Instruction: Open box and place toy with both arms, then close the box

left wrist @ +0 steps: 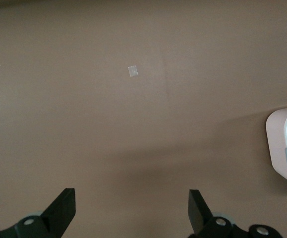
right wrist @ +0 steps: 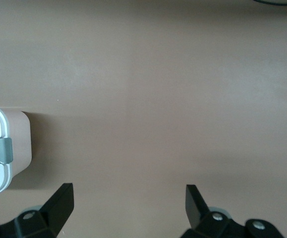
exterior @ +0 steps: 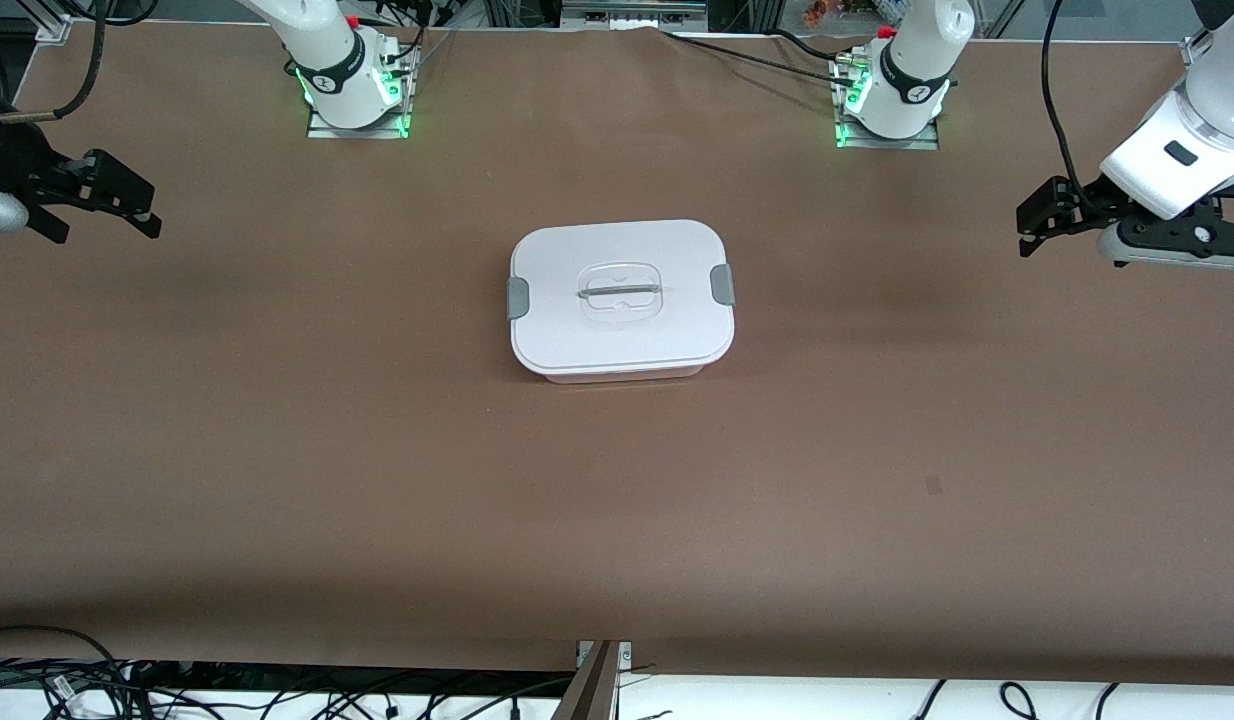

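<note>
The box [exterior: 620, 330] stands in the middle of the brown table with its white lid on, a grey clip [exterior: 518, 297] at each end and a clear recessed handle [exterior: 620, 292] in the centre. The toy is out of view. My left gripper [exterior: 1029, 225] hangs open over the table's left-arm end, well clear of the box; its wrist view shows open fingers [left wrist: 64, 206] and the box's pink wall [left wrist: 277, 148] at the edge. My right gripper [exterior: 142, 210] hangs open over the right-arm end. Its wrist view shows one end of the box [right wrist: 19, 144] with its clip [right wrist: 4, 150].
The two arm bases [exterior: 352, 85] [exterior: 892, 95] stand along the table edge farthest from the front camera. A small pale mark [left wrist: 133, 71] lies on the table toward the left arm's end. Cables [exterior: 77, 685] run below the nearest table edge.
</note>
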`<move>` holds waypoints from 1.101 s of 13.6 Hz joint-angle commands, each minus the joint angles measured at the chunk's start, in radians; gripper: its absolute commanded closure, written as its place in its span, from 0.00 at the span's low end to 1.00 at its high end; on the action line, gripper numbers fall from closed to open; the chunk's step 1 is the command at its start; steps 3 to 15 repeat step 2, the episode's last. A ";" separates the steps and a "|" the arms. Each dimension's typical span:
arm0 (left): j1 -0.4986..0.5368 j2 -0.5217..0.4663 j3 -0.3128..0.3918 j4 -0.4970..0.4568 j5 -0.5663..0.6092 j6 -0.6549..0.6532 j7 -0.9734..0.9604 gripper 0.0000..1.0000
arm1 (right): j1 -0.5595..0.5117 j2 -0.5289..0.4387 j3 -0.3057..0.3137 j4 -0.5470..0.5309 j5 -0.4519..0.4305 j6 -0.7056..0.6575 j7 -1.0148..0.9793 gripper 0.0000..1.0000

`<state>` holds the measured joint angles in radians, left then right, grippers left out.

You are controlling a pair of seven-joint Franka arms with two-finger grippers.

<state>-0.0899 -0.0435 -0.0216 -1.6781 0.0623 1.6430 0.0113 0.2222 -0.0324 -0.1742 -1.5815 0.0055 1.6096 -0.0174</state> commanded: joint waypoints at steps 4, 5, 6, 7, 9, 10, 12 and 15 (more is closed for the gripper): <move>0.001 -0.012 -0.006 -0.006 -0.016 -0.034 -0.010 0.00 | -0.006 0.000 0.006 0.009 0.002 -0.003 0.010 0.00; 0.001 -0.012 -0.006 -0.006 -0.016 -0.034 -0.010 0.00 | -0.006 0.000 0.006 0.009 0.002 -0.003 0.010 0.00; 0.001 -0.012 -0.006 -0.006 -0.016 -0.034 -0.010 0.00 | -0.006 0.000 0.006 0.009 0.002 -0.003 0.010 0.00; 0.001 -0.012 -0.006 -0.006 -0.016 -0.034 -0.010 0.00 | -0.006 0.000 0.006 0.009 0.002 -0.003 0.010 0.00; 0.001 -0.012 -0.006 -0.006 -0.016 -0.034 -0.010 0.00 | -0.006 0.000 0.006 0.009 0.002 -0.003 0.010 0.00; 0.001 -0.012 -0.006 -0.006 -0.016 -0.034 -0.010 0.00 | -0.006 0.000 0.006 0.009 0.002 -0.003 0.010 0.00; 0.001 -0.012 -0.006 -0.006 -0.016 -0.034 -0.010 0.00 | -0.006 0.000 0.006 0.009 0.002 -0.003 0.010 0.00; 0.001 -0.012 -0.006 -0.006 -0.016 -0.034 -0.010 0.00 | -0.006 0.000 0.006 0.009 0.002 -0.003 0.010 0.00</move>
